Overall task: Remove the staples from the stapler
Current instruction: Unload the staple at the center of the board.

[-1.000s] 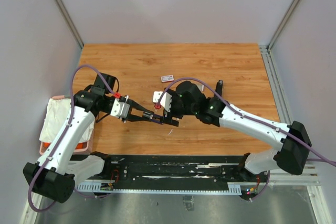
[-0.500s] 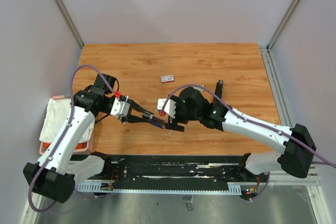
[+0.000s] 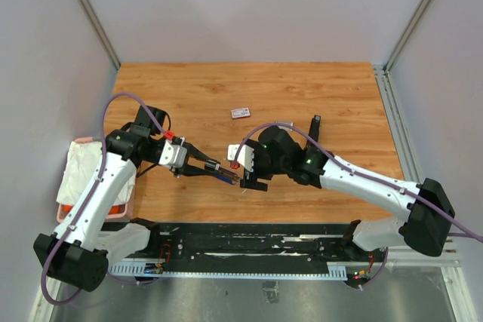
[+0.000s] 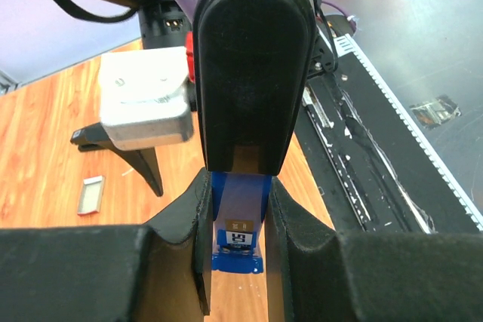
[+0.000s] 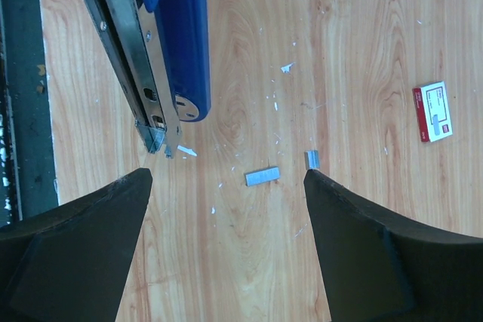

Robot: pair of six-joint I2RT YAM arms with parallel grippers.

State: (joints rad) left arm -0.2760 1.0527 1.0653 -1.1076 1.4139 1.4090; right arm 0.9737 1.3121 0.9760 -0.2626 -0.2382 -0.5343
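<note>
My left gripper is shut on the blue stapler, with its pads on both sides of the body. The stapler's black top is hinged open and its metal magazine is bared. My right gripper is open and empty beside the stapler's tip, well above the table. Between its fingers lies a short silvery staple strip. A smaller staple piece lies by the right fingertip, and thin loose bits are scattered around.
A small red-and-white box lies further back on the wooden table and also shows in the right wrist view. A pink tray with a white cloth sits at the left edge. A small black object stands right of centre. A black rail runs along the near edge.
My right gripper has moved toward the near edge and down beside the stapler's tip. My left gripper still holds the stapler in nearly the same place.
</note>
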